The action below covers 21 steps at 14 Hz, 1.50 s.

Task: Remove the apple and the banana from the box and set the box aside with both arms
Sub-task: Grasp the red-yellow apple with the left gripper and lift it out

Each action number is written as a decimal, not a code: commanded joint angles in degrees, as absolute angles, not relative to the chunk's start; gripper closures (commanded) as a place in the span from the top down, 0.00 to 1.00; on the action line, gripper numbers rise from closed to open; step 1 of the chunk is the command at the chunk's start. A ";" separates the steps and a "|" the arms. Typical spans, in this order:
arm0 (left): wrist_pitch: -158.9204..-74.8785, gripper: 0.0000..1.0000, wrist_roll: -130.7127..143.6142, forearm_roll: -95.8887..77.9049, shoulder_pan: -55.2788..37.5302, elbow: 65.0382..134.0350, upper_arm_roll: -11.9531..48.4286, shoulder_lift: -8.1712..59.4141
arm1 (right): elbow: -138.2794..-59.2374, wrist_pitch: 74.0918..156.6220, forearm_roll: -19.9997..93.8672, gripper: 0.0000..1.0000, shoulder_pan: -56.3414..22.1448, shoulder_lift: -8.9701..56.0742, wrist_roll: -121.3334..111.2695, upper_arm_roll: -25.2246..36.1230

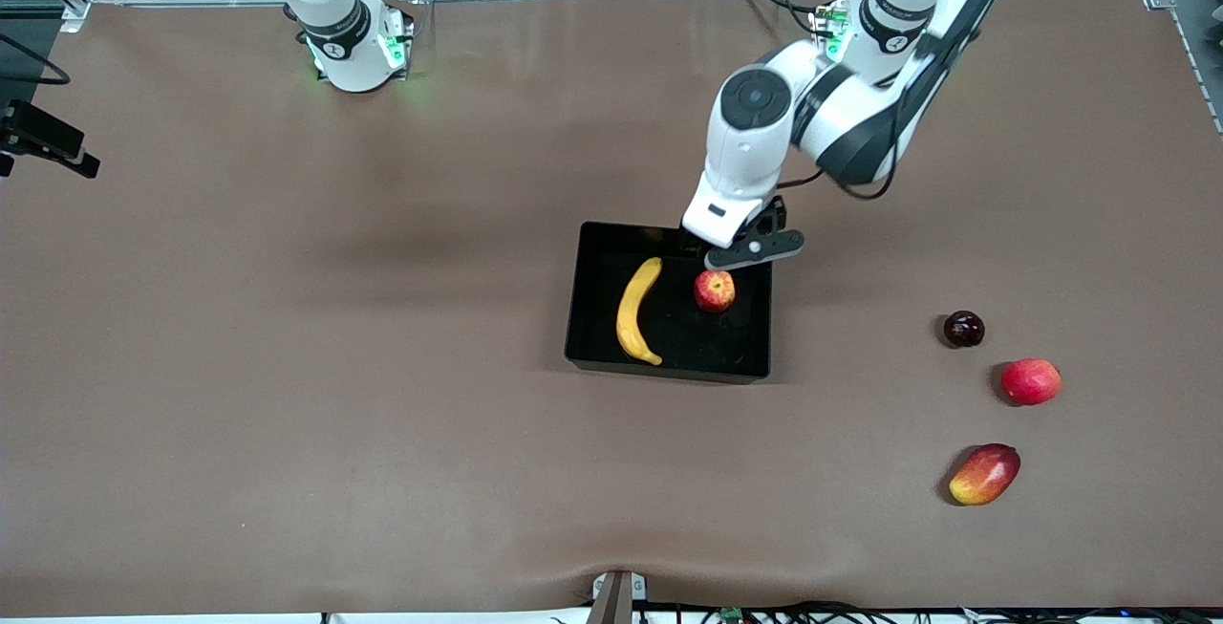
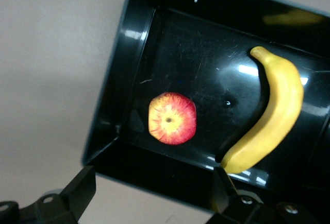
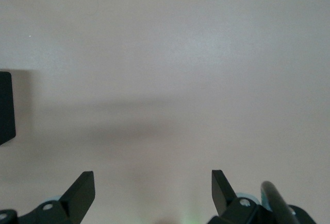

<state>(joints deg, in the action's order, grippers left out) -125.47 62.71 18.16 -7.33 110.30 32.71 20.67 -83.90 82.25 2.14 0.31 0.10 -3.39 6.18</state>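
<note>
Step in hand looks like the first pick: left gripper (image 2: 149, 195) hangs over the box (image 1: 592, 318) wall at the robots' edge, just above the apple (image 1: 715, 290), jaws spread wide and holding nothing. Apple sits in the box toward the left arm's end, banana (image 1: 638, 310) lies in the same box beside it toward the right arm's end, the two apart. Right gripper (image 3: 152, 193) waits over bare table (image 1: 287, 366), fingers released, empty. Next move probably calls for lowering the left gripper straight around the apple, clear of the wall, then closing. Three other fruits lie well apart on the table
</note>
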 commanded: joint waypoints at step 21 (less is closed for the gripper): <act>-124.75 0.00 76.21 32.69 -6.24 101.62 33.04 31.57 | -84.64 81.91 3.25 1.00 1.23 5.01 -5.89 5.01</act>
<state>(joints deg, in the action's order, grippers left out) -130.69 75.72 31.29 -6.18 103.66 32.22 35.51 -85.02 82.21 2.33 1.08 4.35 -5.22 5.13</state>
